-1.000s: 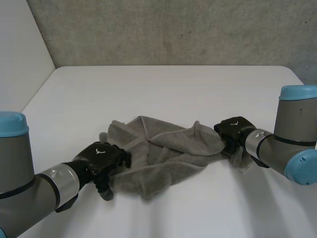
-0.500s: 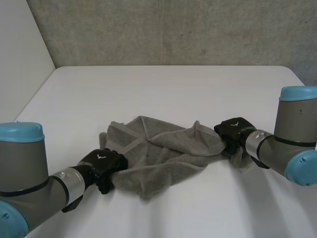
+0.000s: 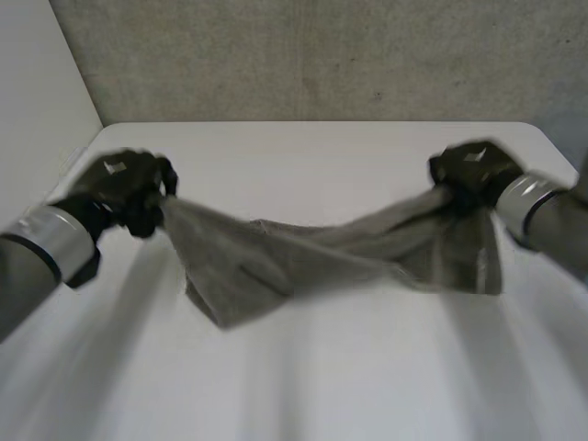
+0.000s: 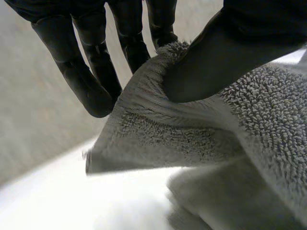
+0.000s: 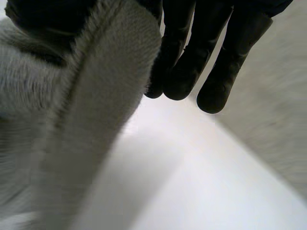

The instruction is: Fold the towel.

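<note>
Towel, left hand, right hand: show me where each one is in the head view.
towel (image 3: pixel 308 246), head view, its sagging middle.
left hand (image 3: pixel 121 184), head view, the back of the hand.
right hand (image 3: pixel 473 171), head view, the back of the hand.

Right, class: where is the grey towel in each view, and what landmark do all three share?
Head view: towel strung between left hand and right hand, sagging.
Left wrist view: towel pinched under the left hand's thumb.
Right wrist view: towel beside the right hand's fingers.
Shared landmark: the white table.
</note>
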Controlling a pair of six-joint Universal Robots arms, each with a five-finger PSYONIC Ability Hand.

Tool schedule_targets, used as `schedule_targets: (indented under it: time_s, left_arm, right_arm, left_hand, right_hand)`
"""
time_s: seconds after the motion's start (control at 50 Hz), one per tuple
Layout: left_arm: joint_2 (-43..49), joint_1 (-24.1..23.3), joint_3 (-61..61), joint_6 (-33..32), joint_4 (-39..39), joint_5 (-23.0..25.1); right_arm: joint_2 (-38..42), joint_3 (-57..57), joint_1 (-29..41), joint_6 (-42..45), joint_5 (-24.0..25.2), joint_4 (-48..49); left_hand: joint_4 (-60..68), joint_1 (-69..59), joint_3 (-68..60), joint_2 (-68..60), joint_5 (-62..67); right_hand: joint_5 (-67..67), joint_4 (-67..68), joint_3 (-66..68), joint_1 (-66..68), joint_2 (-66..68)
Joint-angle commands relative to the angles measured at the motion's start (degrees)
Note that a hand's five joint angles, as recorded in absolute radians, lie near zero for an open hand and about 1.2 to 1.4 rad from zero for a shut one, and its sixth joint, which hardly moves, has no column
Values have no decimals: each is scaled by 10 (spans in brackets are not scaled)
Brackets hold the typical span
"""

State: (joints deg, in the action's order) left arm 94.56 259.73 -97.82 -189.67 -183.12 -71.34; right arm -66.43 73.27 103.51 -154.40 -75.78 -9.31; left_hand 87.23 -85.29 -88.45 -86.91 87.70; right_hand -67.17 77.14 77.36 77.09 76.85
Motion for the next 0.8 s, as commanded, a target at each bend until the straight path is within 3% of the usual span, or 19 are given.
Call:
schedule_targets:
  time_s: [0.02,0.2,0.42,0.56,0.74,0.8]
  left_arm:
    - [-45,9,23,0,3,1]
    - [-46,-5,2,1,7,0]
    - [-76,-4,-25,-4,11,3]
    - [-61,-12,-47,-5,6,4]
    - [85,-21,51,-11,1,-1]
    - [133,-32,131,-8,6,-6]
  right_arm:
    - [-59,-13,-38,1,-1,-18]
    - [-59,-21,-49,14,16,-99]
    - [-56,-44,-85,132,13,-229]
    - [12,-39,-78,136,14,-246]
    - [102,-90,-56,118,17,-244]
    - [135,-173,-16,69,16,-203]
  left_hand:
    - [-72,53,84,69,-177]
    - [-72,53,84,69,-177]
    - [-72,53,84,69,-177]
    - [-72,53,84,69,-177]
    - [-72,53,84,69,-177]
    - [-72,53,84,69,-177]
  right_hand:
    - [-28,29,26,29,32]
    - [-28,29,26,29,32]
    - [-28,29,26,29,32]
    - [-28,29,26,29,32]
    - [-28,29,26,29,32]
    - [-28,29,26,29,32]
